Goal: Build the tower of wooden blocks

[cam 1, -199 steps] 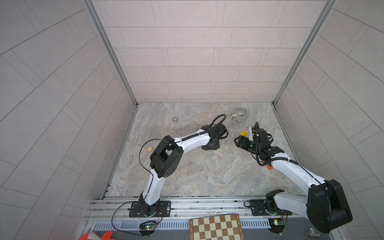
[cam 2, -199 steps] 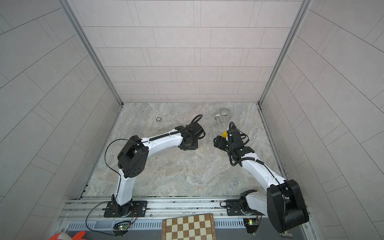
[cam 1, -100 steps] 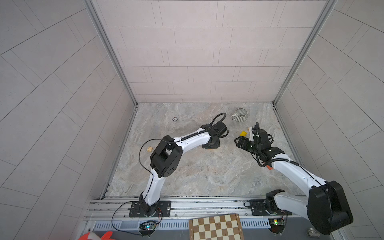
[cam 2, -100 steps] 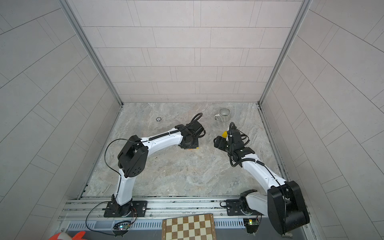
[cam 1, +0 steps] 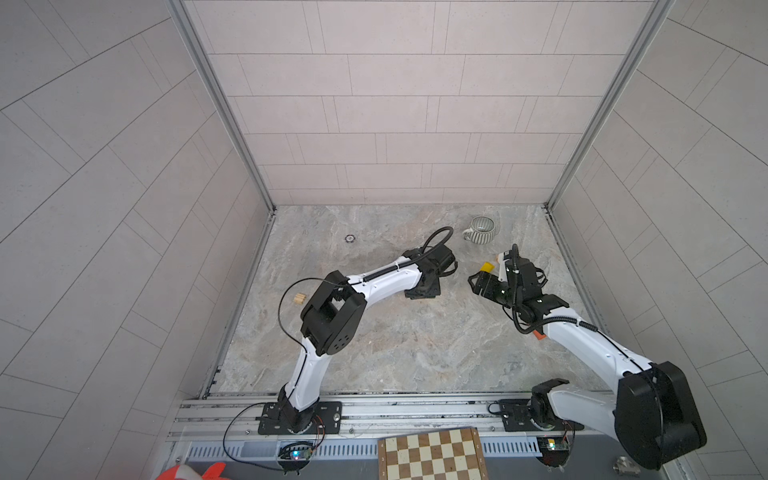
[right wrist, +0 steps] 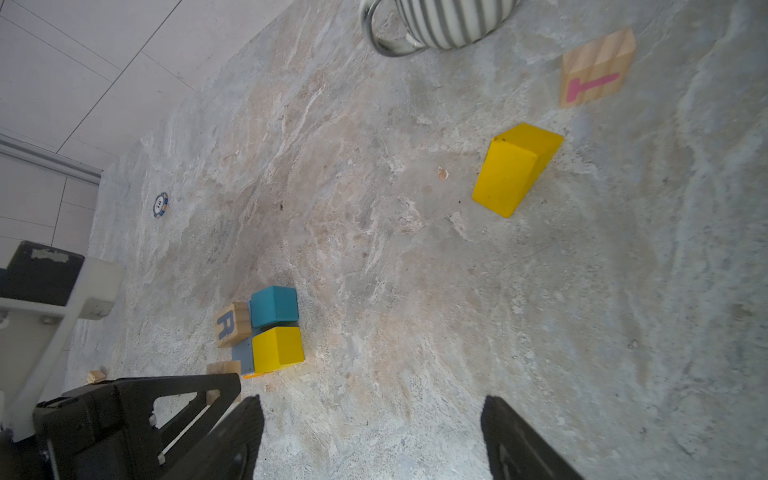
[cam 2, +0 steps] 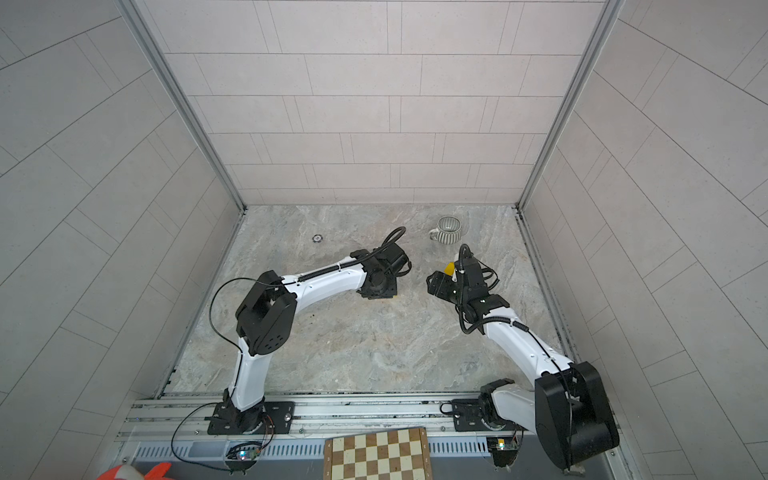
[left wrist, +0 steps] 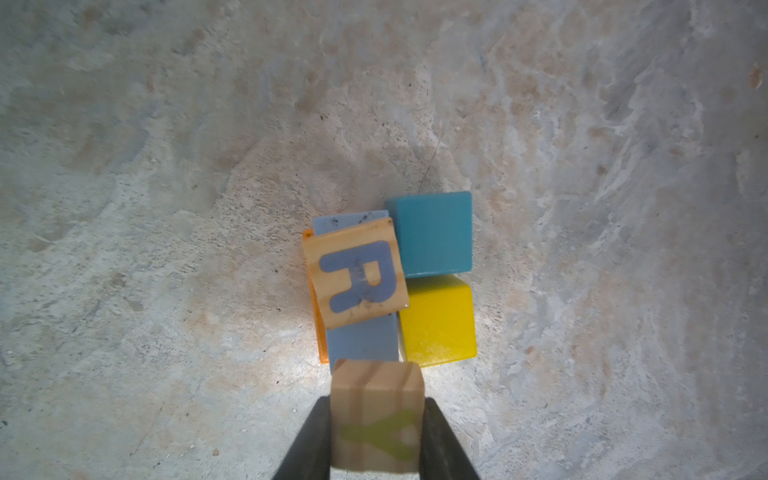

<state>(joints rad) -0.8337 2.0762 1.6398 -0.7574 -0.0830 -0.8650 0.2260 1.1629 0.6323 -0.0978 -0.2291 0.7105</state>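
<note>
Five blocks sit packed together on the stone floor [left wrist: 166,166]. A wooden cube printed R [left wrist: 355,278] lies slightly askew on a pale blue slab [left wrist: 361,340]. An orange piece [left wrist: 319,336] shows under the slab's edge, and a teal cube [left wrist: 434,232] and a yellow cube [left wrist: 438,320] touch each other alongside.

The left claw [left wrist: 376,419] is clamped on a green-lettered wooden cube [left wrist: 376,399] at the slab's end; I cannot tell whether the two touch. In a top view the left arm [cam 1: 386,282] hides this cluster, near the middle of the frame.

Bare floor rings the cluster on every side. The right claw [right wrist: 372,419] hangs off to the right of it, fingers spread with nothing between them.

Further out lie a yellow wedge [right wrist: 513,170] and a T cube [right wrist: 594,72], well apart from the cluster. A striped mug [cam 1: 480,230] stands near the back wall, upper right. A small wooden block [cam 1: 299,298] lies by the floor's left edge, and a chip [cam 1: 349,238] lies upper left. A chessboard [cam 1: 432,455] sits at the bottom edge of the frame.
</note>
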